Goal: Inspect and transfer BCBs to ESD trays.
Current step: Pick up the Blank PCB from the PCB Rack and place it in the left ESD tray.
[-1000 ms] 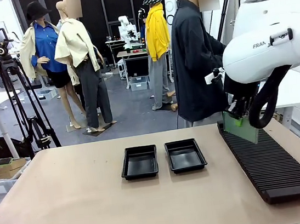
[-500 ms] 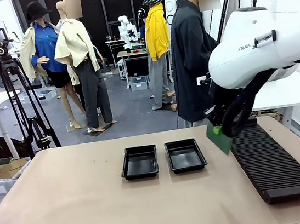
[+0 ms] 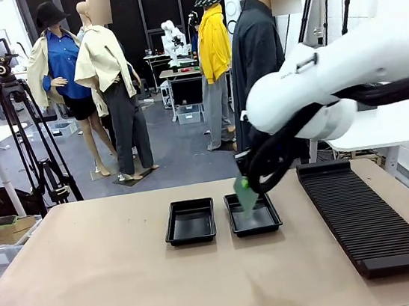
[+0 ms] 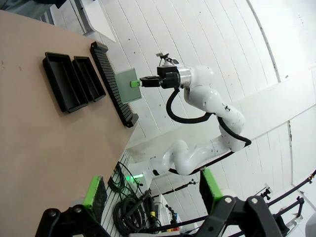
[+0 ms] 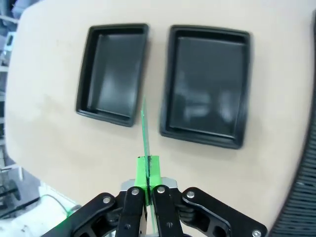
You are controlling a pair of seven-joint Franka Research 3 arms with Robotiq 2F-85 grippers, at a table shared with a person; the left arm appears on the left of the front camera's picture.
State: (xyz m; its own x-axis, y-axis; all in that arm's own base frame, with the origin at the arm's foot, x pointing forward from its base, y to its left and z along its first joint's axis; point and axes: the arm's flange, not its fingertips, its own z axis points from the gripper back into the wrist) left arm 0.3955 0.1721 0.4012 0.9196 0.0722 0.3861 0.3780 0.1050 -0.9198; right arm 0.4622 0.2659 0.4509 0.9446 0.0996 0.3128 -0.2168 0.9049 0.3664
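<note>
**BCB held on edge above the ESD trays: centre and level before lowering**

Front view. A workshop floor [image 3: 182, 152] lies behind a tan table [image 3: 94, 288]; a person [image 3: 255, 78] stands at its far side. Two ESD trays [image 3: 192, 238] sit side by side mid-table, floors bare, with a ribbed rack [image 3: 364, 222] to the right. The right pincer [image 3: 246, 185] hangs above the rack-side tray [image 3: 263, 229], closed on a green BCB [image 3: 245, 194] held clear of table and tray.

Left wrist view. The left pincer [image 4: 153, 190] stands open and empty, well apart from the work. Farther off, the BCB [image 4: 127, 85] shows face-on, gripped by one edge in the right pincer [image 4: 142, 82].

Right wrist view. The BCB [image 5: 144, 131] appears edge-on, clamped between the green pads [image 5: 154, 170], and lines up with the gap between the ESD trays [image 5: 106, 118] rather than with either floor.

Assessment. The step in hand is judged to be placement. The BCB needs shifting sideways until centred over one tray, then turning flat: it fits the floor closely, and a tilted corner would likely catch the sloping rim. Lower slowly; release only once it rests.
</note>
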